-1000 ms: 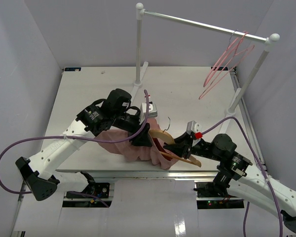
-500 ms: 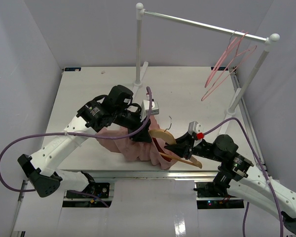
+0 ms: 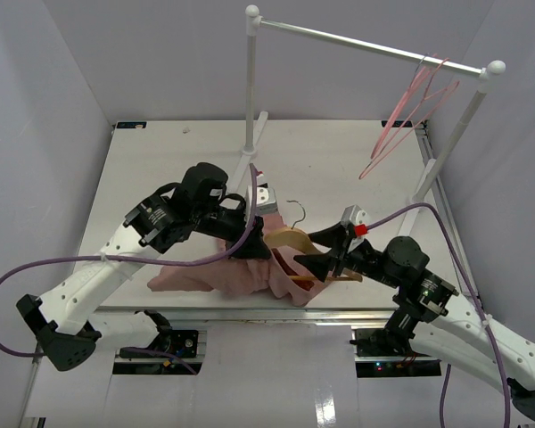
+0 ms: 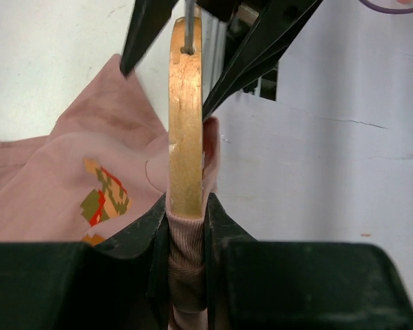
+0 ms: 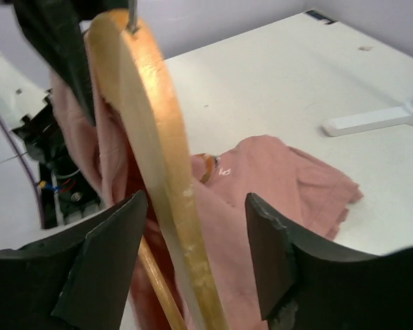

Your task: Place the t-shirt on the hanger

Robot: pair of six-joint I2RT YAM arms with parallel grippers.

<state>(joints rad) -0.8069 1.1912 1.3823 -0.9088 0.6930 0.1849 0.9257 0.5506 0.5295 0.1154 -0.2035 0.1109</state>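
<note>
The tan wooden hanger (image 3: 290, 239) is held up in the air above the front of the table, its dark hook (image 3: 294, 210) pointing away. The dusty-pink t-shirt (image 3: 216, 273) lies bunched under and around it. My left gripper (image 3: 255, 242) is shut on the hanger (image 4: 186, 124) with the shirt's ribbed collar (image 4: 186, 265) pinched against the wood. The orange print (image 4: 104, 197) shows to the left. My right gripper (image 3: 325, 254) is open, its fingers (image 5: 110, 258) on either side of the hanger (image 5: 151, 144) without squeezing it. More shirt (image 5: 289, 175) lies beyond.
A white clothes rack (image 3: 366, 43) stands at the back of the table, with thin pink wire hangers (image 3: 410, 107) hanging at its right end. One rack foot (image 5: 372, 120) lies on the table to the right. The table's front edge (image 3: 250, 309) is just below the shirt.
My right gripper has opened and let go of the hanger. The left gripper has closed on the hanger and collar, and the hanger has shifted slightly left and away.
</note>
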